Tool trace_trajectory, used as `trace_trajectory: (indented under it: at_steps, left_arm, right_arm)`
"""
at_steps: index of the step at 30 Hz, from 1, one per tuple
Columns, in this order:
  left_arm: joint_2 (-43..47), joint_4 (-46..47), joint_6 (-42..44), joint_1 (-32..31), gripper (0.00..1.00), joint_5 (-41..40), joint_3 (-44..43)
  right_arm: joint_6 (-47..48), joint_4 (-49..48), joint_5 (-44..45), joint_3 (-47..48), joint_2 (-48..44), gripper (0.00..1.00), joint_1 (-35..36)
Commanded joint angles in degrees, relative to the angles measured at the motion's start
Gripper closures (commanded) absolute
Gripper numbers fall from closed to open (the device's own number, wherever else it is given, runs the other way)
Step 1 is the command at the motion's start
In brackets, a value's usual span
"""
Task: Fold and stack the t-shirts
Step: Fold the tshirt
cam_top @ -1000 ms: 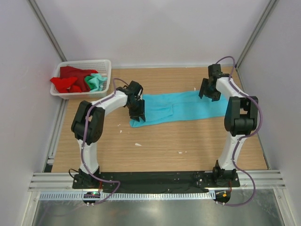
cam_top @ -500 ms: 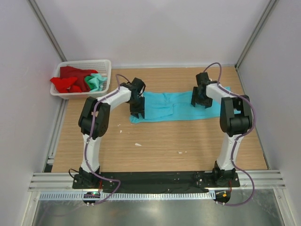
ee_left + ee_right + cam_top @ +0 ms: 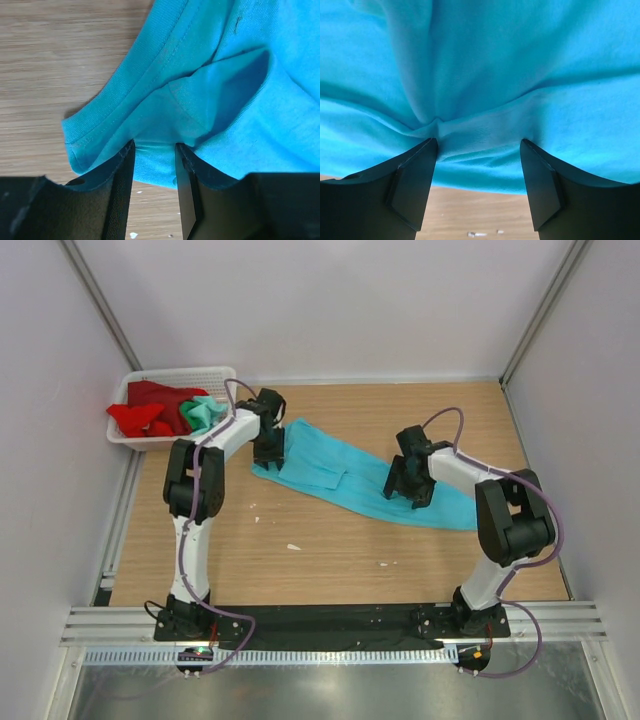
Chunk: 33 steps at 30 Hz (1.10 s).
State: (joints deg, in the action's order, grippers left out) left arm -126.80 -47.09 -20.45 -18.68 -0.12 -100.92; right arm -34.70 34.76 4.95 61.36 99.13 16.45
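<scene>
Pale walls and slanted metal posts closed in a wood-grain worktop [image 3: 330, 560] flecked with a few white specks [image 3: 293, 546]. In its far left corner stood a white mesh basket [image 3: 225, 375] holding a red t-shirt [image 3: 145, 410] and a mint green t-shirt [image 3: 203, 412], bundled together.

A second earlier the turquoise t-shirt [image 3: 330, 465] had stretched level across the far half of the worktop. It now lay on a slant, its left end up beside the basket and its right end drawn nearer, towards the right. The left arm [image 3: 215, 445] had swung farther back towards the basket, and the right arm [image 3: 460, 472] had come inwards and nearer.

The left jaws were partly open, pressing on the cloth near the shirt's hemmed edge. The right jaws stood wide over the cloth with a puckered ridge gathered between them. Whether they truly gripped it could not be told.

From above, both wrists hid the cloth beneath them. The right wrist view showed little but blue fabric.
</scene>
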Motion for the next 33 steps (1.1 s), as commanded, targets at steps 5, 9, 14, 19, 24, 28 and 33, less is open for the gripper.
trace_trajectory:
  at_steps: [5,9,14,19,24,28,33]
  left_arm:
    - [7.3,-4.5,0.0,0.5,0.53,-3.3,-1.0]
    - [12.2,-2.0,-8.9,-0.4,0.5,-0.2,-0.9]
    - [9.9,0.6,-24.7,-2.3,0.27,1.4,-1.2]
    - [4.6,1.7,-44.8,-3.2,0.24,4.3,-3.2]
    - [-2.8,-4.6,-45.3,-5.8,0.18,-5.8,-14.5]
    - [-7.0,-5.8,-46.1,-5.8,0.17,-9.0,-16.1]
    - [-11.0,-6.0,-45.5,-4.7,0.17,-10.6,-16.1]
  right_arm:
    - [6.9,6.2,2.3,9.6,-6.3,0.24,-0.2]
    - [14.5,9.1,6.0,15.0,-3.2,0.22,-0.5]
    - [16.5,10.7,7.0,15.5,-1.9,0.22,-0.7]
    - [16.9,10.2,7.4,14.2,-2.7,0.21,-0.6]
    - [15.9,8.4,6.0,9.8,-5.5,0.21,-0.6]
    - [16.1,6.1,3.8,6.6,-7.5,0.2,-0.5]
    - [17.5,4.8,3.5,5.1,-8.4,0.2,-0.5]
